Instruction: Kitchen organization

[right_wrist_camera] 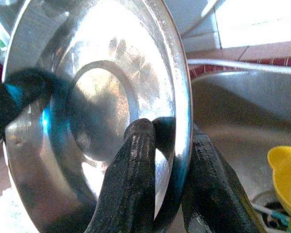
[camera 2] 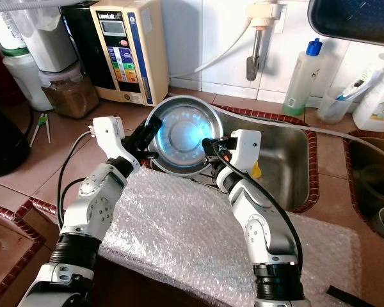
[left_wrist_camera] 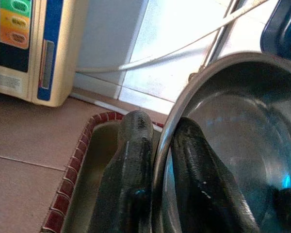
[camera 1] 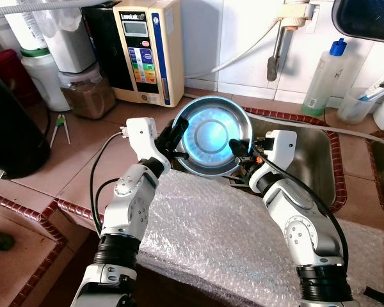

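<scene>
The left gripper (camera 1: 174,142) pinches the left rim of the steel bowl (camera 1: 212,135), jaws closed on it; the bowl is held tilted above the sink (camera 1: 313,167) edge. The right gripper (camera 1: 240,153) clamps its right rim.

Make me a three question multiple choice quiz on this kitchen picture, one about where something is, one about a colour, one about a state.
1. Where is the steel bowl?
A. lying in the sink
B. held up over the sink's edge
C. on the bubble wrap

2. What colour is the cap on the clear bottle behind the sink?
A. red
B. green
C. blue

3. How is the bowl held?
A. by both tools on its rim
B. by the left tool alone
C. by neither

Answers: 1 B, it hangs tilted between the arms. 2 C, the cap is blue. 3 A, the left tool and the right tool each pinch the rim.
</scene>
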